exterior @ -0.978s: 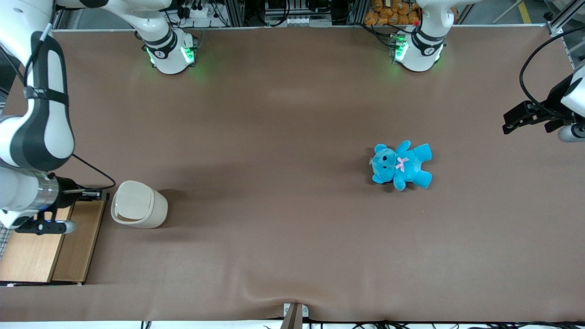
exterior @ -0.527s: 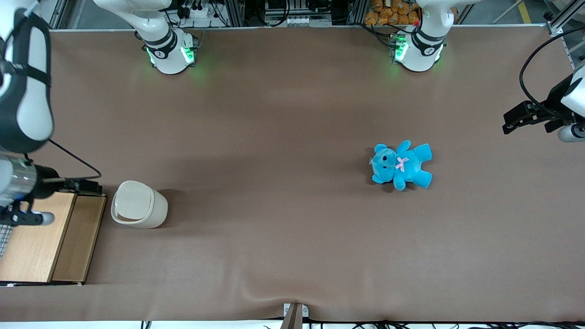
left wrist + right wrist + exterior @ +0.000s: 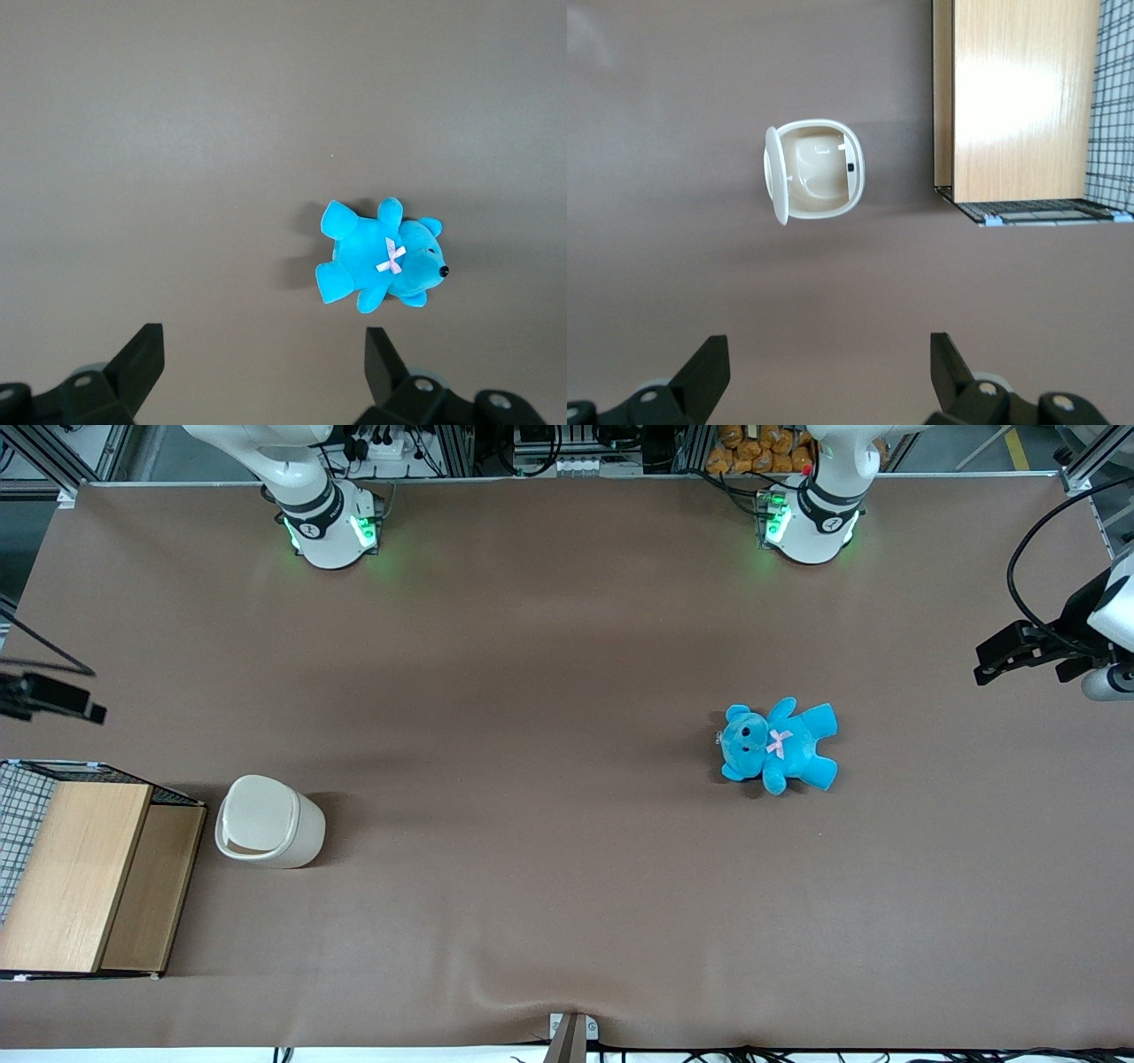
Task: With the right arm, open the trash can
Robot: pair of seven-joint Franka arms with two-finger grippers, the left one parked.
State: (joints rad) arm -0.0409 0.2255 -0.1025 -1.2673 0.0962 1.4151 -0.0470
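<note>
No brand, label or legible writing appears on any object. The trash can is a small cream-white plastic bin with rounded sides, standing on the brown cloth-covered table near the working arm's end, just beside a wooden box that sits at the table corner nearest the front camera. In the right wrist view the trash can shows its rounded-square flip lid swung up on edge at the rim, exposing a smooth, hollow cream interior. The wooden box has a light, straight-grained top and an adjoining wire-mesh panel. A plush blue teddy bear with a pink bow lies flat toward the parked arm's end of the table, well apart from the trash can; the left wrist view shows the same teddy bear on bare cloth. The end effector of the right arm hangs above the table, clear of the trash can, its two black fingers spread wide apart, holding and touching nothing. In the front view only a dark tip of it shows at the table's edge.
</note>
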